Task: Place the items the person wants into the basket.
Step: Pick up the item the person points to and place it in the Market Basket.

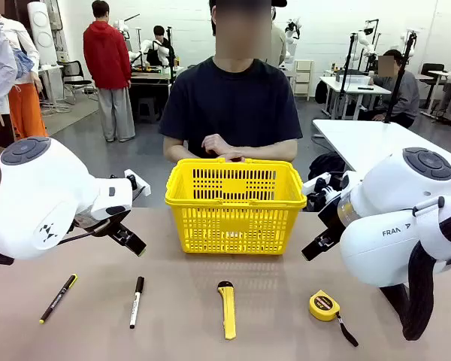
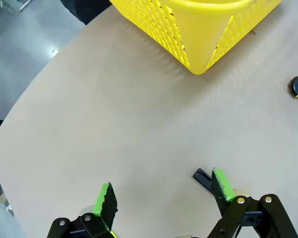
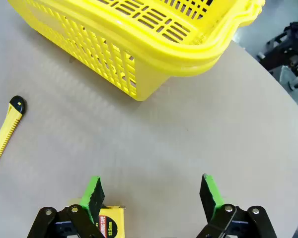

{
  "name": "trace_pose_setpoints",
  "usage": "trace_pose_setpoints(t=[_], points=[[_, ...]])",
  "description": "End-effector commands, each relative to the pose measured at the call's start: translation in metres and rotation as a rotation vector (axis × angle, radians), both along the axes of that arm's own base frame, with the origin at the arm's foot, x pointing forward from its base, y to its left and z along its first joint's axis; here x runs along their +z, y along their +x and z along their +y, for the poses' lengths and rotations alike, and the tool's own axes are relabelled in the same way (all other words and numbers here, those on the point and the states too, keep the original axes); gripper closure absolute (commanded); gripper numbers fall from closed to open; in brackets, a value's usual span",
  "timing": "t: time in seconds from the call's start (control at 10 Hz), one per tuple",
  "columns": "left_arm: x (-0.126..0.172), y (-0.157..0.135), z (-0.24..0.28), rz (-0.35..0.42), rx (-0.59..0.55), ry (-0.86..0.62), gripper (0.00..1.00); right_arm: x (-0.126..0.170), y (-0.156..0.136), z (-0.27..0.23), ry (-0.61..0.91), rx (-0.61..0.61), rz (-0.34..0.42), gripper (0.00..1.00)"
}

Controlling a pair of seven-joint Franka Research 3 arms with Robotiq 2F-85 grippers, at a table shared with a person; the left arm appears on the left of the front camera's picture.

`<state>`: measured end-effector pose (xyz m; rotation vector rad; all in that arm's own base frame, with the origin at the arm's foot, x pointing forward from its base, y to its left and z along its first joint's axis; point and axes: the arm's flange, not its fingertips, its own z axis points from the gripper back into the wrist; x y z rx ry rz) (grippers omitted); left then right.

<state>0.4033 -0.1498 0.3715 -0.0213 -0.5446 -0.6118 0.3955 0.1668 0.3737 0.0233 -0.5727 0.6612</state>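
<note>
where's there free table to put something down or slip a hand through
Bare table runs as a strip between the basket and the row of tools. Wider gaps lie between the marker and the utility knife, and between that knife and the tape measure. Crowded: both ends, under the left arm and right arm.

The basket (image 1: 233, 226) stands at the far middle of the worktop (image 1: 180, 335), with the person (image 1: 233, 105) just behind it. In front of it lies a row, left to right: pen (image 1: 58, 298), marker (image 1: 136, 301), utility knife (image 1: 227, 309), tape measure (image 1: 325, 305), all apart.
</note>
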Motion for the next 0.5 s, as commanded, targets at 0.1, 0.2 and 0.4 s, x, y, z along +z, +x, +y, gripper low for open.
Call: trace_pose_setpoints(t=[0.1, 0.2, 0.4], points=[[0.0000, 0.0000, 0.0000, 0.000, 0.000, 0.000, 0.00, 0.0000, 0.0000, 0.0000, 0.000, 0.000, 0.000, 0.00], [0.0000, 0.0000, 0.0000, 0.000, 0.000, 0.000, 0.00, 0.0000, 0.0000, 0.0000, 0.000, 0.000, 0.000, 0.00], [0.0000, 0.0000, 0.0000, 0.000, 0.000, 0.000, 0.00, 0.0000, 0.0000, 0.0000, 0.000, 0.000, 0.000, 0.00]])
